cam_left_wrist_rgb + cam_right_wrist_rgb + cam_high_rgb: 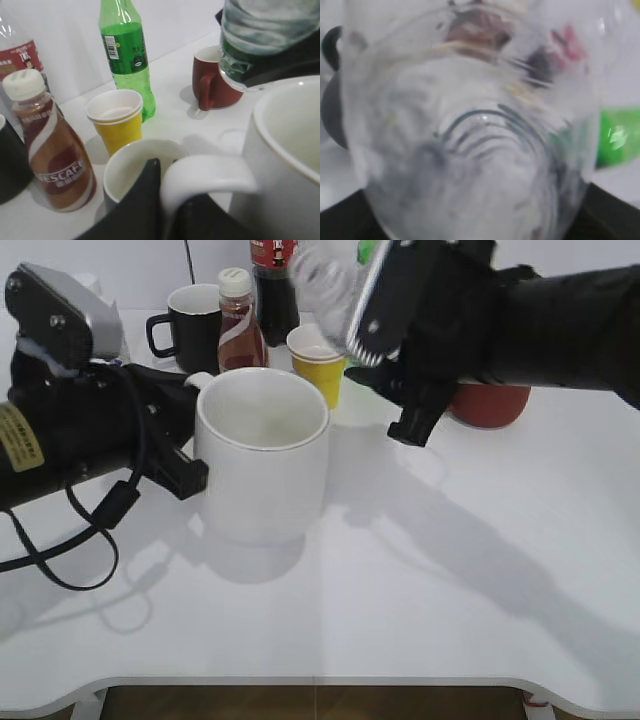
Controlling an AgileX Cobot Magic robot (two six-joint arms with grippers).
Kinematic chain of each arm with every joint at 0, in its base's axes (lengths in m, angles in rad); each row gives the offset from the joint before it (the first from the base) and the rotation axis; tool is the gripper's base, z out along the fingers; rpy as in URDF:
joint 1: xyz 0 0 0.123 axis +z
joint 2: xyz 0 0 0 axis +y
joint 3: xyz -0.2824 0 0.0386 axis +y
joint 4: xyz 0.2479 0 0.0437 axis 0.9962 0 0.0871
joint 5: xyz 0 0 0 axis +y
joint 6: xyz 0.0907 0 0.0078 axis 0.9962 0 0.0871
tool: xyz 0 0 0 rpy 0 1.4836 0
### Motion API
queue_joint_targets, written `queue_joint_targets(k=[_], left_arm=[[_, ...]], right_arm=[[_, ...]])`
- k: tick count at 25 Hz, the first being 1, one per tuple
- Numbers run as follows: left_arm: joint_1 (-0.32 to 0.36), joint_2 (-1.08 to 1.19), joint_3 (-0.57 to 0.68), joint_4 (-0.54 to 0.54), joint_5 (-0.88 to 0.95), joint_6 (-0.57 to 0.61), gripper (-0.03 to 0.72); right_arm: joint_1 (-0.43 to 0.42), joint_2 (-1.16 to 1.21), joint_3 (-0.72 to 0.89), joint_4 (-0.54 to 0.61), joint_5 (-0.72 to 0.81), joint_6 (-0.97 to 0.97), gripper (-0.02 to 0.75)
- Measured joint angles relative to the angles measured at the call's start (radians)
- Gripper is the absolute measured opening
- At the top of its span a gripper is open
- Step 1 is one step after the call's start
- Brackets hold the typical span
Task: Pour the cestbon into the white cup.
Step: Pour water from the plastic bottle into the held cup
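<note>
The white cup (262,455) is held up above the table left of centre, a large white mug that looks empty. My left gripper (190,430) is shut on its handle (215,172); in the left wrist view the black jaws (171,181) pinch the handle and the cup's wall (285,160) fills the right. My right gripper (390,360) is shut on the cestbon (325,280), a clear ribbed bottle held tilted in the air above and behind the cup. The bottle shows at the top right of the left wrist view (265,30). It fills the right wrist view (470,125), blurred.
Behind the cup stand a black mug (195,330), a Nescafe bottle (240,325), a cola bottle (275,290), a yellow paper cup (318,362) and a red mug (490,405). A green soda bottle (125,55) stands at the back.
</note>
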Motion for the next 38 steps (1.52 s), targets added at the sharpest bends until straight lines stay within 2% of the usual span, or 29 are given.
queue_joint_targets(k=[10,19,38], left_arm=[[-0.018,-0.059,-0.002,0.035,0.100,-0.015,0.028],[-0.083,-0.072,-0.002,0.041,0.162,-0.021,0.028],[-0.084,-0.072,-0.002,0.026,0.191,-0.022,0.028]], right_arm=[[0.017,0.000,-0.010,-0.002,0.027,-0.353,0.463],[0.017,0.000,-0.015,-0.002,-0.019,-0.563,0.463],[0.017,0.032,-0.015,0.001,-0.204,-0.837,0.463]])
